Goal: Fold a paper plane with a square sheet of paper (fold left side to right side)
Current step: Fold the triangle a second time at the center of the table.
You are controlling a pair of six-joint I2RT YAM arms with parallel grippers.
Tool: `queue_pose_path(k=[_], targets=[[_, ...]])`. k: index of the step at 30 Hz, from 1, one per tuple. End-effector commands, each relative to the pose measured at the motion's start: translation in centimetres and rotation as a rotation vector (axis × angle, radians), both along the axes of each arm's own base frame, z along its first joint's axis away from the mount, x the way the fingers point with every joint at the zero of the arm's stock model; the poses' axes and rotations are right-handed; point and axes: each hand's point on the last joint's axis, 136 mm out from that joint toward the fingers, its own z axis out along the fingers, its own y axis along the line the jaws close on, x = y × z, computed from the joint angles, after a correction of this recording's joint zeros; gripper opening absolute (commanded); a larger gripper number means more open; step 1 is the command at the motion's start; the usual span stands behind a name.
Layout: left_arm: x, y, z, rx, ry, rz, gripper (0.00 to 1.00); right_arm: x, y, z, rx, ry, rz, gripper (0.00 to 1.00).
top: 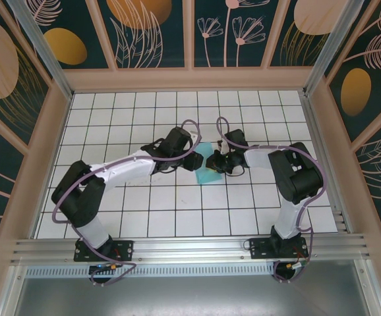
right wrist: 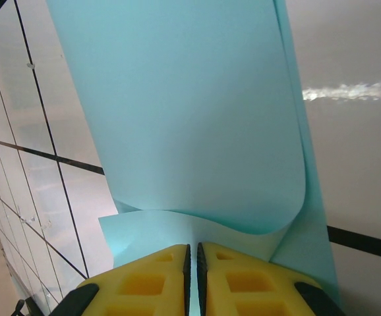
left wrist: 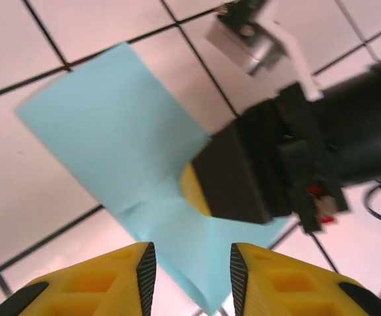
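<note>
The square sheet of paper point(top: 209, 174) is light turquoise and lies at the middle of the white tiled table, partly folded over itself. In the right wrist view the paper point(right wrist: 177, 112) curls up in a loop, and my right gripper point(right wrist: 192, 253) is shut on its near edge. In the left wrist view my left gripper point(left wrist: 192, 263) stands open, its yellow fingers point(left wrist: 111, 276) apart over a corner of the paper point(left wrist: 111, 125). The right gripper's black body point(left wrist: 243, 171) pinches the sheet just ahead. From above, the left gripper point(top: 194, 158) and right gripper point(top: 211, 162) meet over the sheet.
The white grid table point(top: 177, 217) is boxed in by wooden frame walls point(top: 39, 158) at the left, right and back. An aluminium rail point(top: 190, 249) runs along the near edge by the arm bases. Purple cables point(top: 190, 125) loop above both wrists.
</note>
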Motion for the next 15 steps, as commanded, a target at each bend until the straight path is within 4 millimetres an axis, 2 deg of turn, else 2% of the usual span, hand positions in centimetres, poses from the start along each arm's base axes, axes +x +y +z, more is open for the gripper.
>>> queue_pose_path(k=[1,10,15], targets=[[-2.2,-1.7,-0.1,-0.136,0.092,-0.085,0.38,-1.8,-1.6,-3.2,-0.104,0.08,0.0,0.16],[-3.3,-3.9,-3.3,-0.183,0.205,-0.146,0.37,-1.9,-1.6,-3.2,-0.106,0.082,0.0,0.16],[-3.4,-3.7,-5.9,-0.123,0.24,-0.139,0.37,-1.9,-1.6,-3.2,-0.106,0.085,0.001,0.16]])
